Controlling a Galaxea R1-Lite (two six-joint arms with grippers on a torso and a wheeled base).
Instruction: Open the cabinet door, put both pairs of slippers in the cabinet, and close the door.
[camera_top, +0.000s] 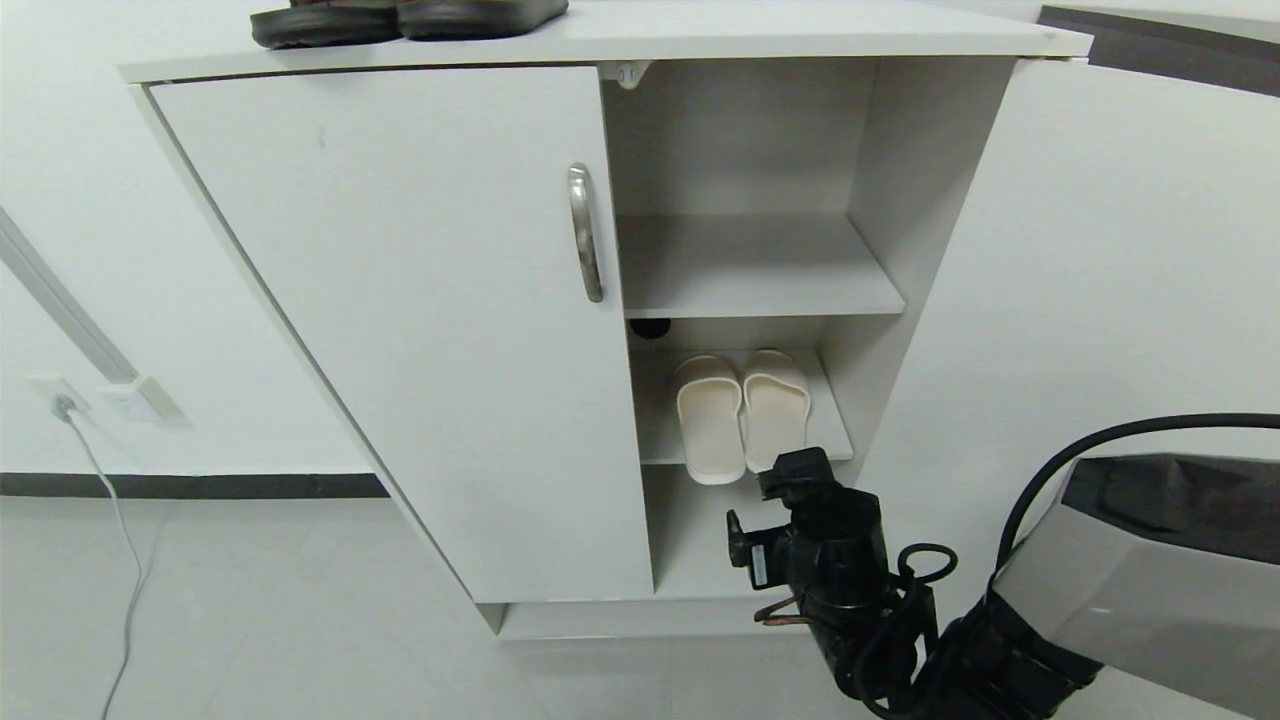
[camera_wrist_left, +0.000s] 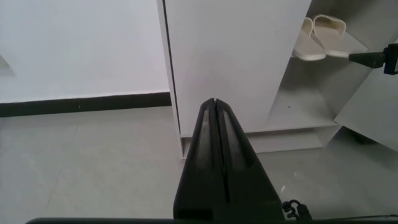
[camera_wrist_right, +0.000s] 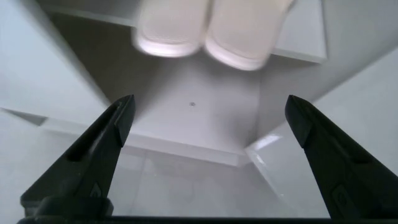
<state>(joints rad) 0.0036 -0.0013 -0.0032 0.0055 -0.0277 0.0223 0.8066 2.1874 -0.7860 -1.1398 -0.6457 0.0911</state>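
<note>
The white cabinet (camera_top: 750, 35) stood with its right door (camera_top: 1100, 280) swung wide and its left door (camera_top: 400, 330) shut. As I judged it, half the job was done, and the step in hand was fetching the second pair.

To do that well, the right arm would need to back straight out from the cabinet's opening and rise clear of the open door's edge. It should then take the dark slippers (camera_top: 400, 18) by the ends that jut over the cabinet's front lip. The bare upper shelf (camera_top: 750, 265) inside the cabinet looked the easiest place for them, being free and near the top.

That dark pair lay on the cabinet's top, above the shut door and well apart from both claws. The white slippers (camera_top: 741, 412) sat side by side on the cabinet's lower shelf (camera_top: 832, 432), their near ends hanging a little over its front edge.

The right claw (camera_wrist_right: 209, 102) hung just outside the cabinet, below and in front of that white pair. Its fingers were spread wide, with nothing between them. The left claw (camera_wrist_left: 215, 102) was low before the cabinet's shut door, its fingers pressed together on nothing.
</note>
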